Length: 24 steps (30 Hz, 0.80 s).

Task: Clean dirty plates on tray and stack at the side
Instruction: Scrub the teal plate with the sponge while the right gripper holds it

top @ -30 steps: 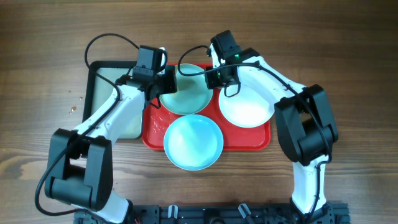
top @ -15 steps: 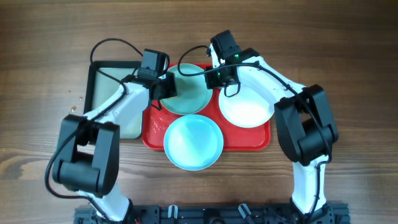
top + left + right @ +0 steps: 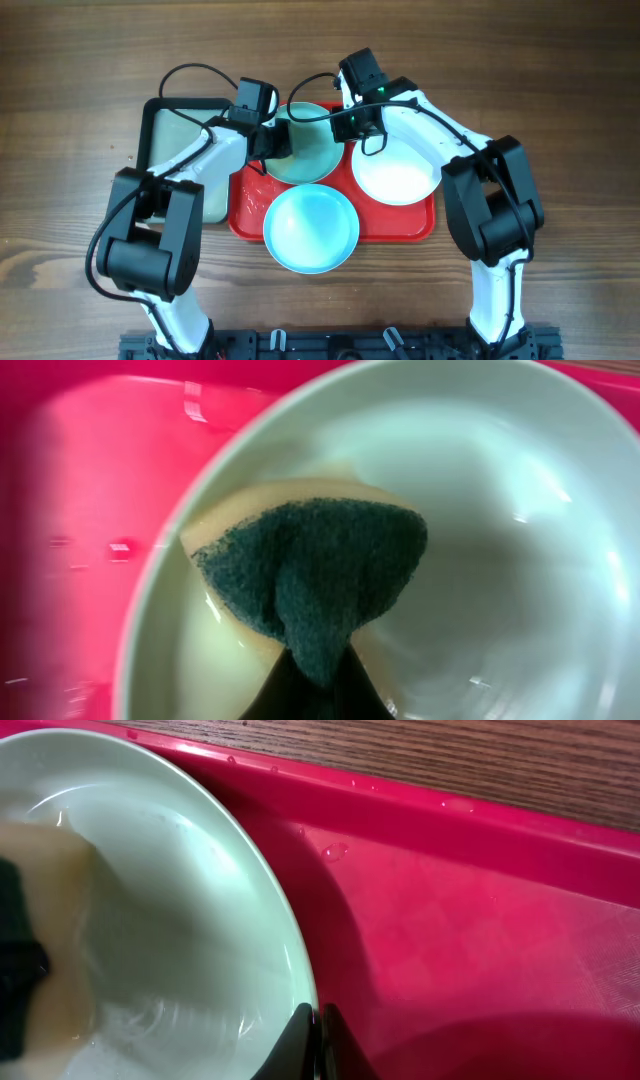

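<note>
The red tray [image 3: 400,226] holds three plates. The far aqua plate [image 3: 308,160] is at the tray's back left; it also shows in the left wrist view [image 3: 520,510] and the right wrist view [image 3: 170,890]. My left gripper [image 3: 273,140] is shut on a green-and-yellow sponge [image 3: 310,575] pressed into that plate's left side. My right gripper [image 3: 343,125] is shut on that plate's right rim [image 3: 312,1020]. A second aqua plate [image 3: 311,228] lies at the tray's front. A white plate [image 3: 398,172] lies at the right.
A smaller black-rimmed grey-green tray [image 3: 165,135] lies left of the red tray. Water drops sit on the red tray floor [image 3: 480,940]. Wooden table [image 3: 560,100] surrounds both trays.
My left gripper has moved down with the sponge, at the far aqua plate's left side. The right arm has not moved.
</note>
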### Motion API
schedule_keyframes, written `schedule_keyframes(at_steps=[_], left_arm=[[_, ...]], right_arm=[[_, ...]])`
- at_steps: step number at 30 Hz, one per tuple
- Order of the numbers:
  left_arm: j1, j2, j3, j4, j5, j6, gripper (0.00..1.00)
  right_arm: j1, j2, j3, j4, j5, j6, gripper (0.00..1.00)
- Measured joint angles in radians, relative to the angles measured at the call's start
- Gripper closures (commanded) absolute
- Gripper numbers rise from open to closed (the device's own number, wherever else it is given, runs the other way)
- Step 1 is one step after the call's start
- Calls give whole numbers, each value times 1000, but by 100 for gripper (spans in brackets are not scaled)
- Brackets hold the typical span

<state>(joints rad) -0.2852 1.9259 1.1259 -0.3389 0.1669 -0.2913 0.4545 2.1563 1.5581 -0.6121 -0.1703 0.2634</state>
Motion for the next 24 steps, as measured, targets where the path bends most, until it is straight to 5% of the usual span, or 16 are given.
schedule_keyframes(at_steps=[9,16,24], left_arm=[[1,18,22,-35,207,0,96],[1,-153,55,-110,-51,0,96],[-2,-79,59,-101,-158,0,96]], right_arm=[[-1,0,0,0,7,0,96],[1,0,0,4,6,0,96],[1,0,0,8,6,0,96]])
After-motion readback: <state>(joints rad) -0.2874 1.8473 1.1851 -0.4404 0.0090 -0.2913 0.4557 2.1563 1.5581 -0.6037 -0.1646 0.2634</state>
